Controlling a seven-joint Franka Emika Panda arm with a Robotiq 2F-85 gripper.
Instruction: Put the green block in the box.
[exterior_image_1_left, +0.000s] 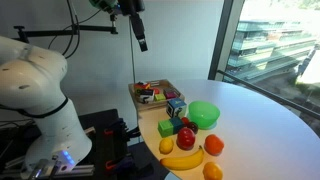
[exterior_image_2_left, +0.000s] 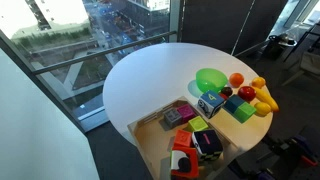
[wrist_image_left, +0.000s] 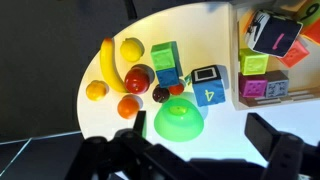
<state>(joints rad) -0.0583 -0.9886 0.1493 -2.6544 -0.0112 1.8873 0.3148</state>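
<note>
The green block (exterior_image_1_left: 166, 128) lies on the white round table, beside the fruits and a light-blue cube (exterior_image_1_left: 176, 107). It also shows in an exterior view (exterior_image_2_left: 240, 109) and in the wrist view (wrist_image_left: 164, 60). The box (exterior_image_1_left: 168, 85) is a shallow tan tray at the table's edge with several coloured blocks in it; it also shows in an exterior view (exterior_image_2_left: 141, 134) and in the wrist view (wrist_image_left: 239, 42). My gripper (exterior_image_1_left: 143, 42) hangs high above the table, open and empty. In the wrist view its fingers (wrist_image_left: 200, 140) frame the green bowl (wrist_image_left: 178, 120).
A round green bowl (exterior_image_1_left: 204, 114) stands next to the blue cube. A banana (exterior_image_1_left: 182, 158), a lemon (exterior_image_1_left: 166, 146), a red apple (exterior_image_1_left: 186, 138) and oranges (exterior_image_1_left: 213, 146) lie around the green block. A window runs behind the table.
</note>
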